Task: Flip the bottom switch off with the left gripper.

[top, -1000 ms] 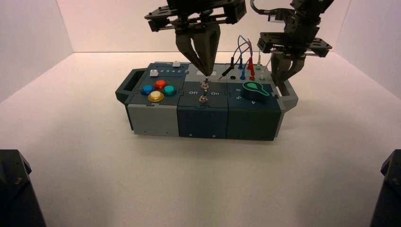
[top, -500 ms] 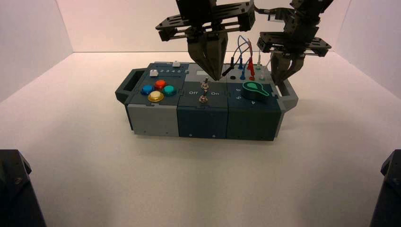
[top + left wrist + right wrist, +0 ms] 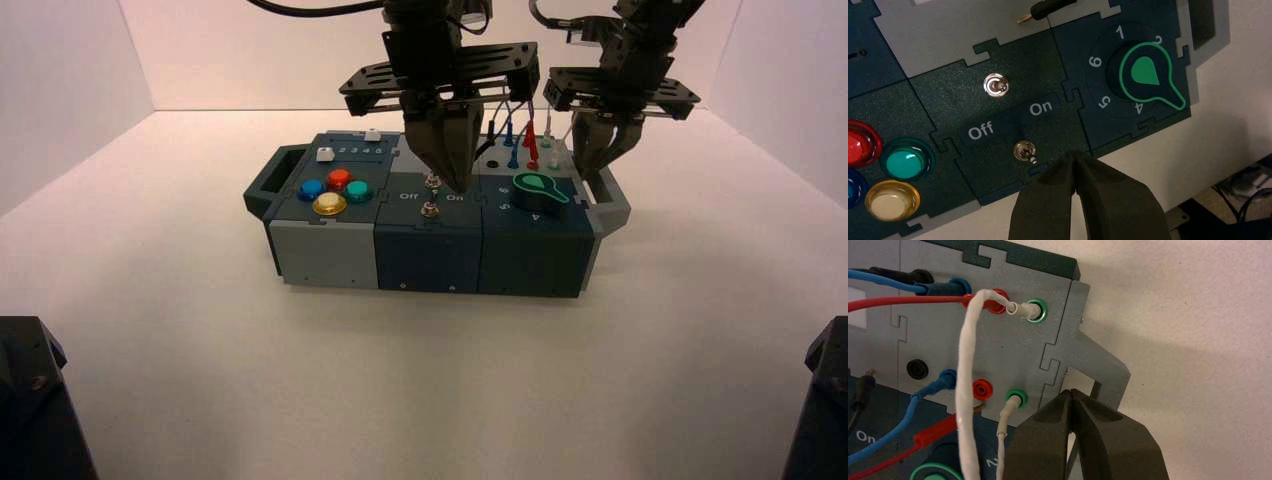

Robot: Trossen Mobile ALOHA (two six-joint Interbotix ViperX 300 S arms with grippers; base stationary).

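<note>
Left gripper (image 3: pixel 460 188) over On side of box (image 3: pixel 428 255), near bottom switch (image 3: pixel 1025 152), jaws closed, empty. Right gripper (image 3: pixel 588 172) parked by box's right handle, jaws closed.

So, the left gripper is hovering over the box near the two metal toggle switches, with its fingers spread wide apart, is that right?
Not quite: the left wrist view shows the fingers of the left gripper closed together. It does hover near the two metal toggle switches.
</note>
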